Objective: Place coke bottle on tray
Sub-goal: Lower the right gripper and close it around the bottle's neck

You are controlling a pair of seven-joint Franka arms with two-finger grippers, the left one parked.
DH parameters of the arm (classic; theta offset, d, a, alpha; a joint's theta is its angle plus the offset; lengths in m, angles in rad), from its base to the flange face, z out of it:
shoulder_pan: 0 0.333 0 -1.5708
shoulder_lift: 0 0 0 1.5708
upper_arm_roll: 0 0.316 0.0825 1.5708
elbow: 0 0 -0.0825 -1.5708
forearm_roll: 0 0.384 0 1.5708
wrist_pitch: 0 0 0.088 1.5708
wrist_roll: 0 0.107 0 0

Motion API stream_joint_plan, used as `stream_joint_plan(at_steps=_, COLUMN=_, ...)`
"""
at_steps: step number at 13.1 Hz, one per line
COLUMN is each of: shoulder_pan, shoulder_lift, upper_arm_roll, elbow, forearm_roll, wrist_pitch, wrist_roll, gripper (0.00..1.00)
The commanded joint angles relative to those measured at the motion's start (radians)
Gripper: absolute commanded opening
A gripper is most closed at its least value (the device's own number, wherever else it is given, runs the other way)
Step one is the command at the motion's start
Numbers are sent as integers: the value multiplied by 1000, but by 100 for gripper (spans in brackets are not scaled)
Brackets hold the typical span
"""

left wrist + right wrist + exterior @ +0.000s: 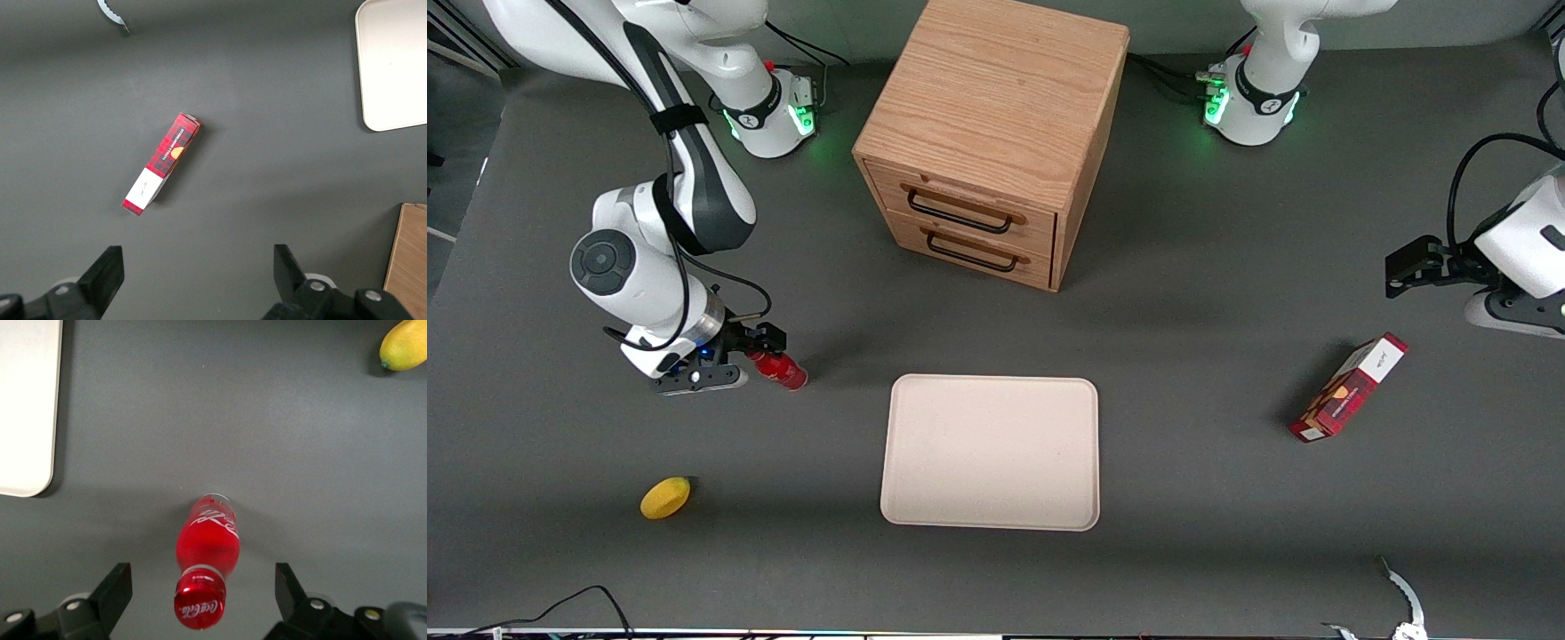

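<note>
The small red coke bottle [783, 372] stands on the dark table, nearer the working arm's end than the cream-beige tray [991, 453]. My right gripper [767, 354] hangs just above the bottle's cap. In the right wrist view the gripper [202, 597] is open. Its two black fingers [115, 593] stand wide on either side of the red cap with white lettering and touch nothing. The bottle [208, 543] shows from above, cap closest to the camera. An edge of the tray [27, 407] appears beside it, a short gap away.
A yellow lemon [665, 498] lies nearer the front camera than the gripper. A wooden two-drawer cabinet [991, 133] stands farther back than the tray. A red-and-white box [1349, 388] lies toward the parked arm's end.
</note>
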Motion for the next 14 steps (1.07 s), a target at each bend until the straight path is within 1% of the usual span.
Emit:
stream_joint_plan(at_steps=1, shoulder_pan=3, shoulder_lift=-42, upper_arm_roll=1, elbow=-52, forearm_roll=-17, wrist_pitch=27, wrist_roll=2, gripper=90)
stream_joint_plan(at_steps=3, shoulder_pan=3, shoulder_lift=-42, upper_arm_roll=1, elbow=-54, forearm_roll=-28, wrist_pitch=27, wrist_roll=2, gripper=83)
stream_joint_plan(at_steps=4, shoulder_pan=3, shoulder_lift=-42, upper_arm_roll=1, elbow=-54, forearm_roll=-31, wrist_pitch=27, wrist_roll=3, gripper=77)
stream_joint_plan(at_steps=5, shoulder_pan=2, shoulder_lift=-42, upper_arm_roll=1, elbow=-54, forearm_roll=-31, wrist_pitch=27, wrist_roll=3, gripper=65)
stream_joint_plan(at_steps=6, shoulder_pan=2, shoulder_lift=-42, upper_arm_roll=1, elbow=-54, forearm_roll=-31, wrist_pitch=25, wrist_roll=3, gripper=50)
stream_joint_plan(at_steps=8, shoulder_pan=-2, shoulder_lift=-42, upper_arm_roll=1, elbow=-54, forearm_roll=-31, wrist_pitch=25, wrist_roll=3, gripper=12)
stream_joint_plan(at_steps=9, shoulder_pan=-2, shoulder_lift=-42, upper_arm_roll=2, elbow=-54, forearm_roll=-31, wrist_pitch=25, wrist_roll=3, gripper=0)
stream_joint_plan(at_steps=12, shoulder_pan=2, shoulder_lift=-47, upper_arm_roll=4, elbow=-40, forearm_roll=-31, wrist_pitch=15, wrist_roll=6, gripper=0)
stream_joint_plan(at_steps=13, shoulder_pan=3, shoulder_lift=-58, upper_arm_roll=4, elbow=-8, forearm_roll=-29, wrist_pitch=-16, wrist_roll=8, gripper=0)
stream_joint_plan(at_steps=14, shoulder_pan=5, shoulder_lift=-58, upper_arm_roll=4, elbow=68, forearm_roll=-29, wrist_pitch=-116, wrist_roll=10, gripper=0)
